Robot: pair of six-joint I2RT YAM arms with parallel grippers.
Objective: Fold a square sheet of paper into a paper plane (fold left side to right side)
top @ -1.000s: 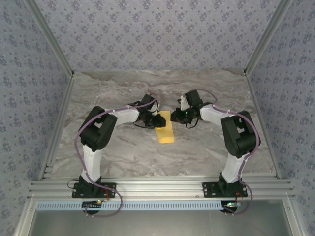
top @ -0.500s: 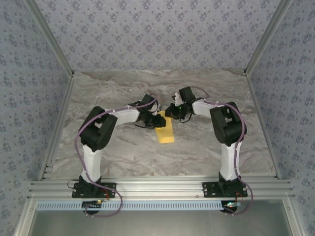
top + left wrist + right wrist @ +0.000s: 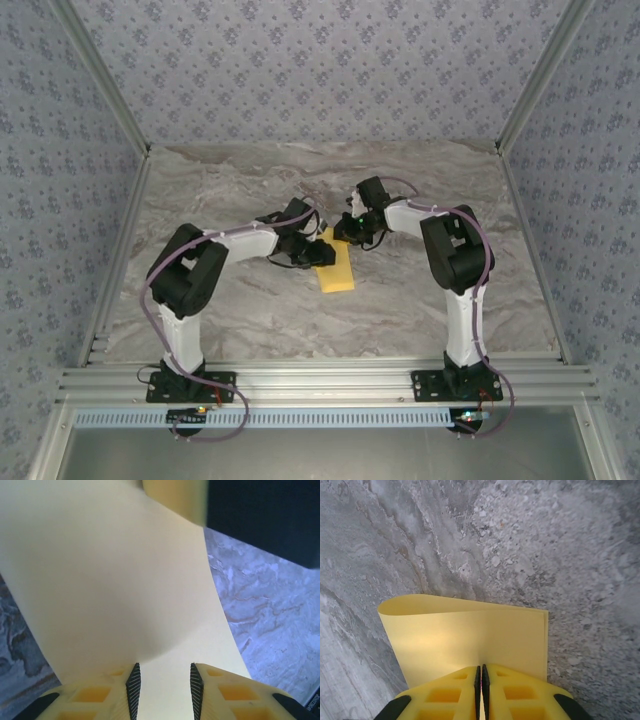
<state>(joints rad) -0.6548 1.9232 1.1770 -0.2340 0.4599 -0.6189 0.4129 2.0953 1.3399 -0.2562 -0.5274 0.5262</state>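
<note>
The yellow-orange square sheet of paper [image 3: 336, 268] lies doubled over as a narrow strip at the table's middle. In the right wrist view the sheet [image 3: 470, 635] shows two layers, edges meeting on the right and a loose rounded bend on the left. My right gripper [image 3: 346, 232] is nearly shut, its tips [image 3: 481, 677] pressed on the sheet's far end. My left gripper [image 3: 318, 252] is at the strip's left side. It stands open [image 3: 162, 685], and the curved sheet [image 3: 115, 580] bulges in front of its fingers [image 3: 133, 687].
The grey marbled table [image 3: 250, 310] is walled by aluminium frame posts [image 3: 120, 240] on both sides and a rail [image 3: 320, 380] at the near edge. A dark part of the right arm [image 3: 265, 515] sits close above the paper in the left wrist view.
The right arm swung left and its gripper came onto the paper's far end. The left arm's elbow shifted left and its gripper edged toward the table's near edge.
</note>
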